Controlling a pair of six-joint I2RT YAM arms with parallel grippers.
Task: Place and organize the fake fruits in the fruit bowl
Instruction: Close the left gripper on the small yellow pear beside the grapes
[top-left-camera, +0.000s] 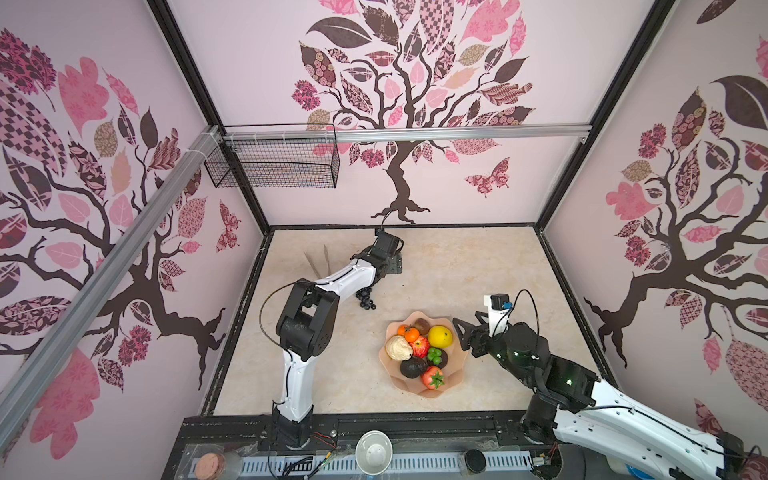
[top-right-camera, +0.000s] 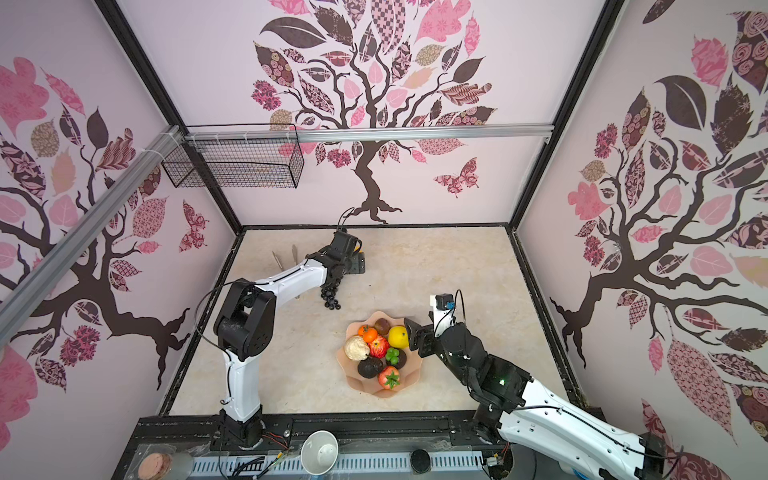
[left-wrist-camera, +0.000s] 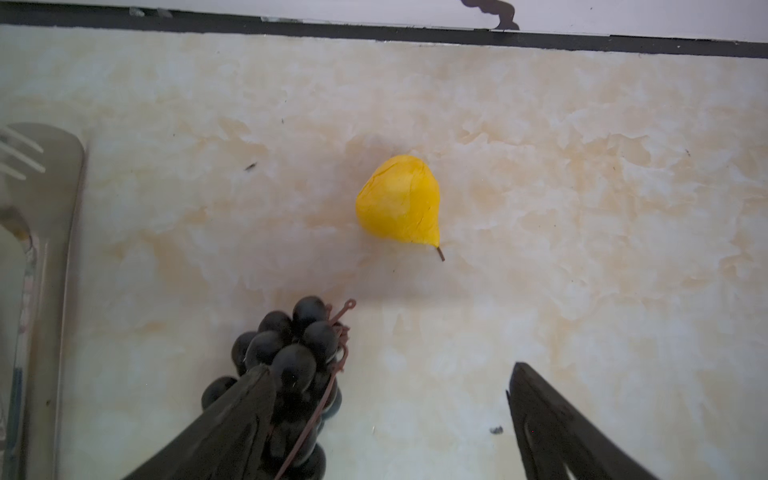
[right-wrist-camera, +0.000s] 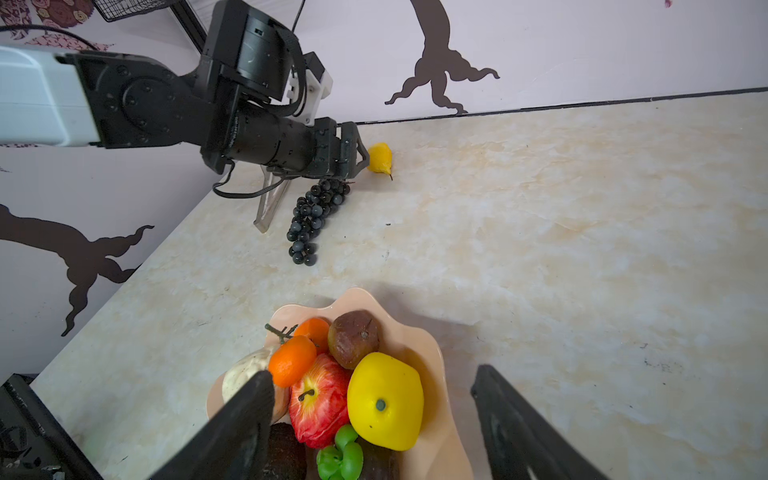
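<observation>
Fruit bowl (top-left-camera: 453, 374): sits right of table (top-left-camera: 478, 266) centre, holds lemon (top-left-camera: 440, 336), red apple (top-left-camera: 419, 347), oranges (top-left-camera: 411, 333), avocado (top-left-camera: 412, 368). Grape bunch (top-left-camera: 365, 297), small yellow pear (left-wrist-camera: 399, 199): lie on bare table beyond. Left gripper (left-wrist-camera: 390, 368): hovers over grape bunch, jaws wide, empty. Right gripper (right-wrist-camera: 372, 370): spread wide above lemon, grasping nothing.

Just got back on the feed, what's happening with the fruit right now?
Most fruits already sit in the fruit bowl. The right end effector hangs open by the lemon, holding nothing. The left end effector is open near the grape bunch and small yellow pear, both lying on the table.
</observation>
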